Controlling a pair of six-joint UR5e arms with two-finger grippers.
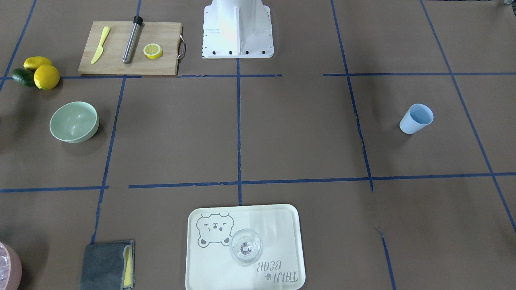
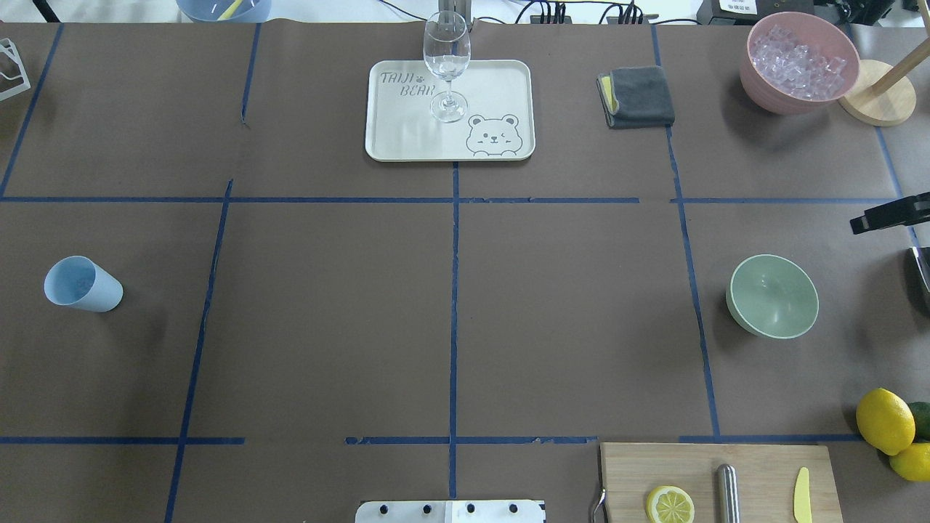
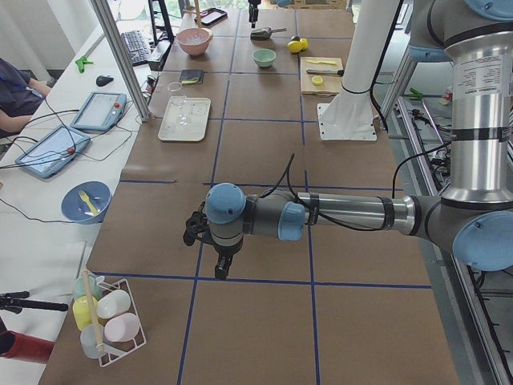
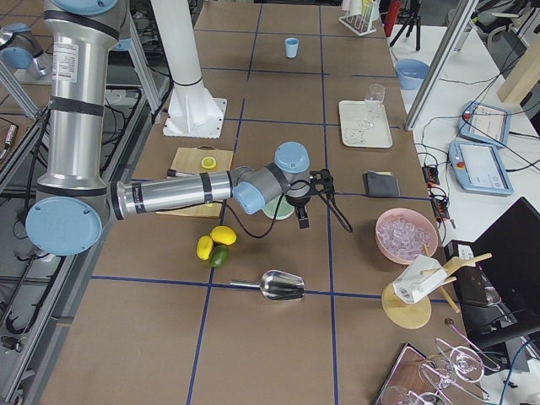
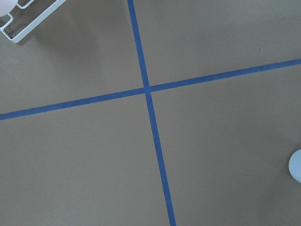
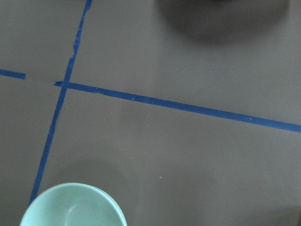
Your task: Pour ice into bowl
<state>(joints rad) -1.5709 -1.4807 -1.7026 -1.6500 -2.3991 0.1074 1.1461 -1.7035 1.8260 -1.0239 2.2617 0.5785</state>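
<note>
Covering the table, brown paper, blue tape grid, left end effector, right end effector, openings impossible to tell

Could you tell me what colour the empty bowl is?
The bowl is pale mint green; overhead view shows it best.

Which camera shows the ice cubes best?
The overhead exterior view: the ice lies in the pink container, cubes distinct. Exterior right shows it smaller; front-facing catches only an edge; exterior left, too distant; wrist views, none.
</note>
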